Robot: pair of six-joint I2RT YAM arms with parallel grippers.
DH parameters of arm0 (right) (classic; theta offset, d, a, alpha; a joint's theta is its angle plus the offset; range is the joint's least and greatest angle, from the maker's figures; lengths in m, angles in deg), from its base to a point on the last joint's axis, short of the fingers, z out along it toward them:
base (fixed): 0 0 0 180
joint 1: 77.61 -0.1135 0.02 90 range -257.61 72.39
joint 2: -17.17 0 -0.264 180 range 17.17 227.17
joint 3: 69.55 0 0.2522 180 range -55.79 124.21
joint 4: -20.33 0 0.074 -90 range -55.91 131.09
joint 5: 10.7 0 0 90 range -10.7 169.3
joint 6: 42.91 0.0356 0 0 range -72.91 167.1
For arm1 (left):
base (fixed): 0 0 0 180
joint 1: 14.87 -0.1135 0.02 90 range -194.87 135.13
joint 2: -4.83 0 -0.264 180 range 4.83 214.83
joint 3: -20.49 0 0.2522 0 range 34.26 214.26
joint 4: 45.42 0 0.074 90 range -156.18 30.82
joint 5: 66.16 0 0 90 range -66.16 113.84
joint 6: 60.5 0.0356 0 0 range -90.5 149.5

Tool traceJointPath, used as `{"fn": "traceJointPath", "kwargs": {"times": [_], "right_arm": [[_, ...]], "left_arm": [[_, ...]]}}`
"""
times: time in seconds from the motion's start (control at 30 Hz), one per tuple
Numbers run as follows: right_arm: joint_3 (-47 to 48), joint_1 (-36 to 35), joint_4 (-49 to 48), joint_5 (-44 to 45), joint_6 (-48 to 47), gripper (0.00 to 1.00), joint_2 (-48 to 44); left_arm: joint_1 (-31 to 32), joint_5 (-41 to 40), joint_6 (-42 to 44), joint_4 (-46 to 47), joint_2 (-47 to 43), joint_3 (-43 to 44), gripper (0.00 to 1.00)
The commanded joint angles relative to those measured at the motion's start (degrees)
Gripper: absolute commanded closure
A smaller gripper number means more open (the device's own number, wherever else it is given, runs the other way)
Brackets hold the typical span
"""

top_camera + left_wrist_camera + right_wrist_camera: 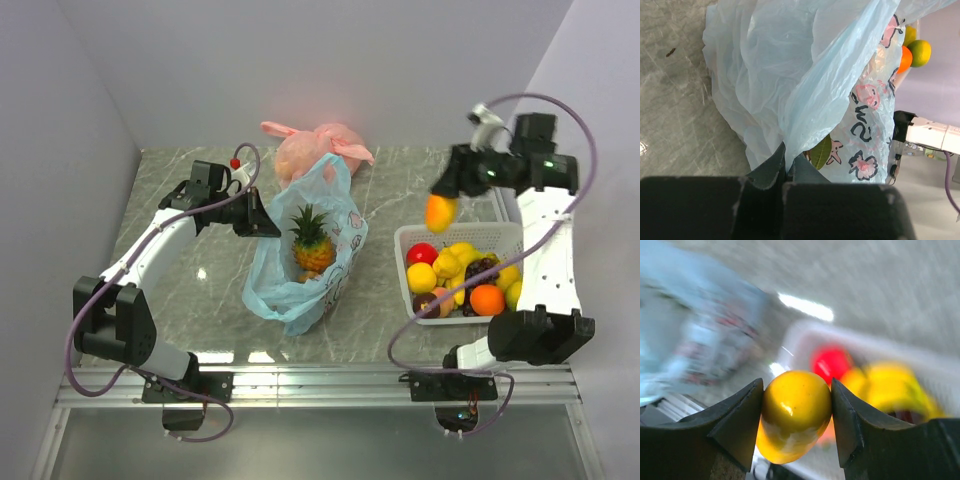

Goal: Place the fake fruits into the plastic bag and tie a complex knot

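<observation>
My right hand (pixel 797 426) is closed partway around a yellow fruit (pixel 796 405), one finger pressed to each side of it. It hangs in the air above the far left corner of the white basket (pixel 500 232), where the other fruits (pixel 462 278) lie in a heap. My left hand (pixel 266 222) is pinched shut on the left rim of the blue bag (pixel 345 240), lifting that side so the mouth gapes upward. The bag stands on the surface (pixel 190 290) between my two arms, with the pineapple (pixel 311 240) upright inside it. A pink knotted bag (pixel 318 148) lies just behind.

I judge this to be the filling step, and early in it: only the pineapple is clearly in the bag, most pieces are in the basket, and the knot is not yet begun. The next move calls for carrying the fruit leftward to a spot over the bag's mouth, lowering it past the rim beside the pineapple, and only then spreading the fingers. The film looks limp, so my left hand must hold the rim up or the mouth may fold shut.
</observation>
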Motion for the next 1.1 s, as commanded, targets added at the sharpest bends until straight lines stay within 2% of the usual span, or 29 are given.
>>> {"fn": "traceJointPath", "kwargs": {"times": [0.0,0.03,0.07,0.1,0.17,0.2,0.27,0.37,0.4,0.5,0.6,0.77,0.83,0.87,1.07], "right_arm": [[5.3,-12.5,-9.2,-8.1,8.2,0.52,-0.7],[5.6,-16.4,-15.6,-7.1,9.8,0.5,-1.1],[5.5,-19.5,-18.7,-4.7,12.2,0.5,-1.3],[5.2,-25.5,-21.7,-3.8,13.1,0.5,-1.6],[2.9,-30.5,-30.6,0.4,15.0,0.46,-1.8],[0.7,-35.8,-35.0,1.8,14.6,0.45,-1.9],[-1.2,-40.5,-37.7,6.2,13.0,0.4,-0.8],[-3.5,-47.3,-38.0,8.9,11.3,0.29,1.3],[-5.3,-48.4,-38.6,9.9,11.4,0.17,1.5],[-8.6,-49.7,-40.3,9.5,13.8,0.02,0.5],[-8.2,-48.0,-38.0,8.9,13.3,0.01,-1.7],[-5.1,-33.3,-25.8,2.1,9.7,0.01,-5.2],[-4.5,-29.6,-16.2,4.8,2.6,0.01,-6.6],[-6.3,-25.2,-12.0,5.3,0.7,0.01,-7.5],[-16.6,-9.2,0.8,12.7,-13.4,0.02,-11.0]], "left_arm": [[0.2,1.0,1.6,-0.6,0.2,1.8,0.99],[0.2,0.9,1.6,-0.6,0.3,1.9,1.0],[0.2,1.3,1.5,-0.5,0.3,2.0,0.99],[0.2,1.3,1.6,-0.5,0.3,2.0,0.99],[0.2,1.2,1.4,-0.5,0.3,2.0,0.99],[0.2,1.3,1.5,-0.5,0.3,2.1,0.99],[0.2,1.2,1.5,-0.5,0.3,2.1,0.99],[0.2,1.1,1.8,-1.0,0.5,2.4,1.0],[0.2,0.9,2.1,-1.1,0.5,2.4,1.0],[0.2,0.9,2.5,-1.3,1.2,2.6,0.99],[0.2,1.4,2.7,-1.4,1.7,2.8,0.99],[0.2,0.9,3.1,-1.6,1.1,2.9,1.0],[0.2,1.1,3.2,-1.3,0.8,2.4,1.0],[0.2,0.9,3.1,-1.3,0.6,2.0,0.99],[0.2,1.2,2.9,-1.1,0.5,1.3,0.99]]}}
